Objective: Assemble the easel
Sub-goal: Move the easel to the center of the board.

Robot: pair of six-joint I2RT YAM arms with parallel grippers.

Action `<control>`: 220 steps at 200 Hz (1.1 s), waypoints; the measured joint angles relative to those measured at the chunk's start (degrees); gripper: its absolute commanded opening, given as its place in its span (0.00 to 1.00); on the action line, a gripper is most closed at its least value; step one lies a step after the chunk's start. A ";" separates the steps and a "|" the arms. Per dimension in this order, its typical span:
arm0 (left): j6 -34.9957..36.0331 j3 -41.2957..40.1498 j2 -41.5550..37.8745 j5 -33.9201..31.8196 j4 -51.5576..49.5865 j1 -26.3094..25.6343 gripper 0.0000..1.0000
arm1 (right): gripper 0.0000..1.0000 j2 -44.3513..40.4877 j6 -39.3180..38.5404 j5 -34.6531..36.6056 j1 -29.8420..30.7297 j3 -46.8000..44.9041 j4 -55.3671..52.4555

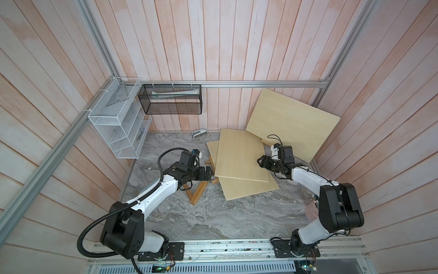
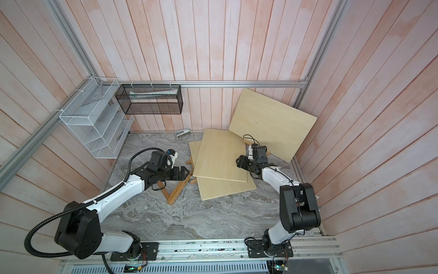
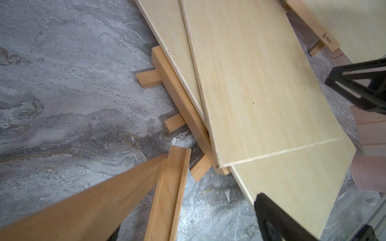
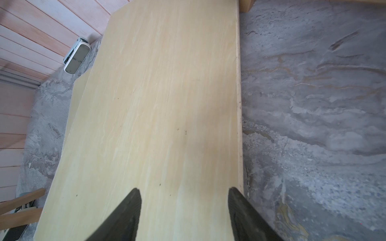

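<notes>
Top views: I see a grey marbled table (image 1: 213,220) boxed in by pale plank walls. The wooden easel (image 1: 198,192) lies flat on it left of centre. Two of its bars meet in a V, and other short ends poke out from under a stack of pale boards. The top board (image 1: 239,156) lies across a lower board (image 1: 248,189), and a third board (image 1: 291,123) leans against the back corner. My left gripper (image 1: 211,174) sits at the stack's left edge above the easel bars, its jaws spread wide and empty. My right gripper (image 1: 260,162) is over the top board's right edge, its jaws parted.

The same layout appears in a top view, with the easel (image 2: 176,192) just below the left gripper (image 2: 187,173).

Left wrist: two easel bars (image 3: 167,187) run toward the stack. A long bar with short cross pieces is tucked under the lower board (image 3: 292,187). The black fingers (image 3: 359,89) stand far apart and hold nothing.

Right wrist: the top board (image 4: 156,104) fills the frame. The right gripper (image 4: 184,188) is above its face, one finger near the edge, with nothing pinched between the jaws.
</notes>
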 measured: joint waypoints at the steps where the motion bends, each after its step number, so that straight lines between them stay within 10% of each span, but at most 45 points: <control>1: -0.02 0.00 0.17 -0.15 0.07 0.00 1.00 | 0.68 -0.02 0.00 -0.02 0.00 0.00 0.02; 220: -6.49 15.56 26.71 -14.14 15.54 19.30 0.95 | 0.68 -7.58 -0.96 -3.65 5.77 -2.56 1.84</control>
